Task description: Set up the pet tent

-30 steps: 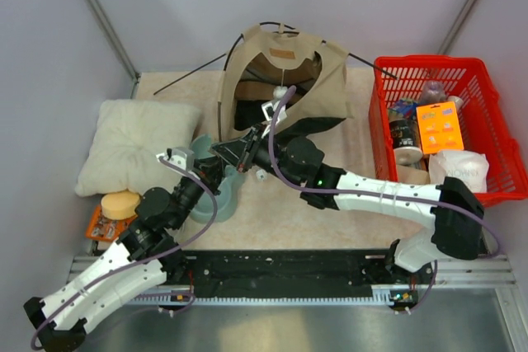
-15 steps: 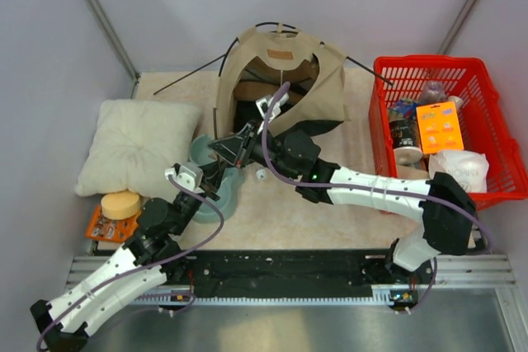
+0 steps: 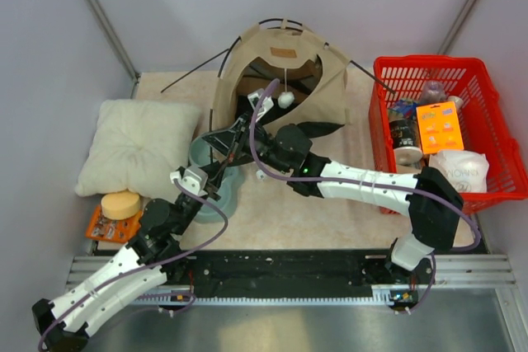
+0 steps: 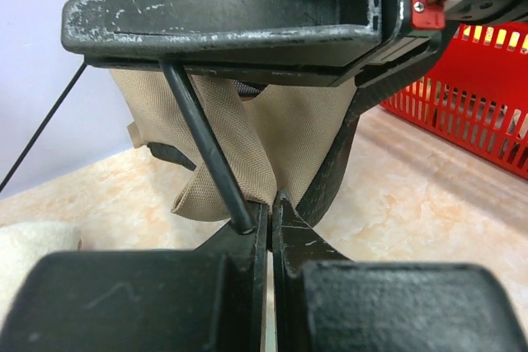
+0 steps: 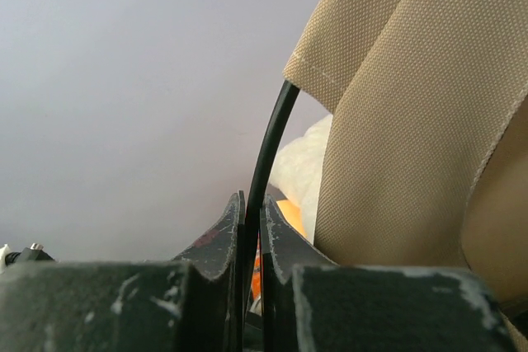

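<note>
From above, the tan fabric pyramid-shaped pet tent stands half-raised at the far middle of the beige table, with its doorway facing the arms and its sides sagging. Both hands meet just in front of it, the right hand above the left hand. The step in hand looks like seating a pole end. The brown patch over the doorway and the orange card in the red plastic basket show no writing that can be read.

At the left wrist, the left hand is closed. The thin black pole ends touching one fingertip; whether it is pinched I cannot tell.

At the right wrist, the right hand is clamped on the pole, beside the tan fabric. The next move probably calls for steering that free end into the tent's corner without letting the bent pole spring loose.
</note>
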You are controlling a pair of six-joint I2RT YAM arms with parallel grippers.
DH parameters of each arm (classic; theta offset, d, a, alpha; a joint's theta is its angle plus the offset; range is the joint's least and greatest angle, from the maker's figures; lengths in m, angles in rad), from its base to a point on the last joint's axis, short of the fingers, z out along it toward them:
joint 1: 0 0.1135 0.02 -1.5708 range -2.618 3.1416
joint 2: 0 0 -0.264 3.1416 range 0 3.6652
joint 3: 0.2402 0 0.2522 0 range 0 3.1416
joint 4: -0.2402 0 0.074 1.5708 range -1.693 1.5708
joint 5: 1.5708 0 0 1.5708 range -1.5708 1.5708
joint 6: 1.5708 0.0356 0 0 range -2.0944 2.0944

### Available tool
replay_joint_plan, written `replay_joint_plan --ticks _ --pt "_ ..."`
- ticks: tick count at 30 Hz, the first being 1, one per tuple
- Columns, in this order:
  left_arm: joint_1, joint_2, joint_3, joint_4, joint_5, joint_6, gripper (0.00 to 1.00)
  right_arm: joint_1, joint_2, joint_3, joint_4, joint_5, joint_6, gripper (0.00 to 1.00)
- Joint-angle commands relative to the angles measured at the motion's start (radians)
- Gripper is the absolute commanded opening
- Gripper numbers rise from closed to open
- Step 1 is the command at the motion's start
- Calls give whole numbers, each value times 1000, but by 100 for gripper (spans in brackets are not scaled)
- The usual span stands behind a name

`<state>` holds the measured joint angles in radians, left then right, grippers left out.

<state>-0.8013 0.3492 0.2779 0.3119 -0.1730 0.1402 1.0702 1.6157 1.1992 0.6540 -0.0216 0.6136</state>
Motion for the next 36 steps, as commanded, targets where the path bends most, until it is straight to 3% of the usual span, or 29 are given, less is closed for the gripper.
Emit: replay_joint_plan --ticks 1,13,23,29,36 --pt "-21 -16 -55 -152 115 13 0 -108 -22 128 280 180 -121 0" --pt "-21 -92 -66 -240 75 -31 0 -108 -59 103 340 199 -198 0" --pt "-21 -41 -62 -241 67 -14 0 -108 -91 60 369 267 -282 0" --pt "-21 -16 -54 -221 43 -2 0 -110 -115 34 285 214 -299 0" --pt "-21 -7 -55 -220 12 9 0 -108 -239 7 40 183 -316 0"
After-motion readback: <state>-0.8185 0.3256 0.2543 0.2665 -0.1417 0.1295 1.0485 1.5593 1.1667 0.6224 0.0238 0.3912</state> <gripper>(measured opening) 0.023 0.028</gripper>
